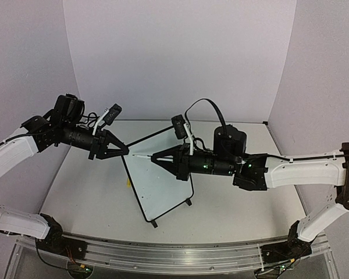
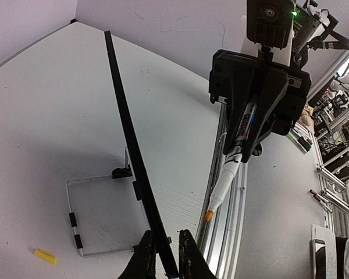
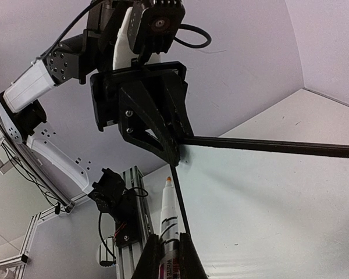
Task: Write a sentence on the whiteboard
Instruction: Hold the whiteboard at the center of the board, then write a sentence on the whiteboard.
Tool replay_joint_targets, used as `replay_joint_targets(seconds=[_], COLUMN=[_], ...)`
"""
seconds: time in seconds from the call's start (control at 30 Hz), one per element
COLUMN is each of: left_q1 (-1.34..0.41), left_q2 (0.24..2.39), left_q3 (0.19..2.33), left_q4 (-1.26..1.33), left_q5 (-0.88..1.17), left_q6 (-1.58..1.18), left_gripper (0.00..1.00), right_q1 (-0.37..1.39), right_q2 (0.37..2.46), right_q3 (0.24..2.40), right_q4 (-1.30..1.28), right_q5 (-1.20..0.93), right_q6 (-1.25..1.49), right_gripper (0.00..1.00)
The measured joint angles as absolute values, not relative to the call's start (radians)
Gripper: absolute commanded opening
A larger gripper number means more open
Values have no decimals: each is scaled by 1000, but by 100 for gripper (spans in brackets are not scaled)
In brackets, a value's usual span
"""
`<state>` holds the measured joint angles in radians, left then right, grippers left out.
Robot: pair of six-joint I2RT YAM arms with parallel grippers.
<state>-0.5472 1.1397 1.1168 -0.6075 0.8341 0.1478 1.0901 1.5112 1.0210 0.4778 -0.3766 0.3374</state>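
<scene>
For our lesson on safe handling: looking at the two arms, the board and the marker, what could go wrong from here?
1. The left gripper pinches the board at only one upper corner. Marker pressure might twist or tip it on its small feet.
2. The marker in the right gripper has its tip close to the board's edge and the left gripper, so a stroke might catch either.

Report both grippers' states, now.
Left gripper: closed on the whiteboard, at its frame edge.
Right gripper: closed, holding the marker.
</scene>
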Motion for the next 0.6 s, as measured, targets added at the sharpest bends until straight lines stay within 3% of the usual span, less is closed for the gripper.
replay_joint_targets(seconds=[0.6], left_q1=[-551], left_q2=[1134], left_q3=[1098], left_q4=[-583], left_q5=[840], left_q6=[130], left_gripper=[9], right_q1=[1107], right_q2=[1536], right_q3=[1030], right_q4=[479], right_q5=[-313], right_q6=[315], right_gripper=[0])
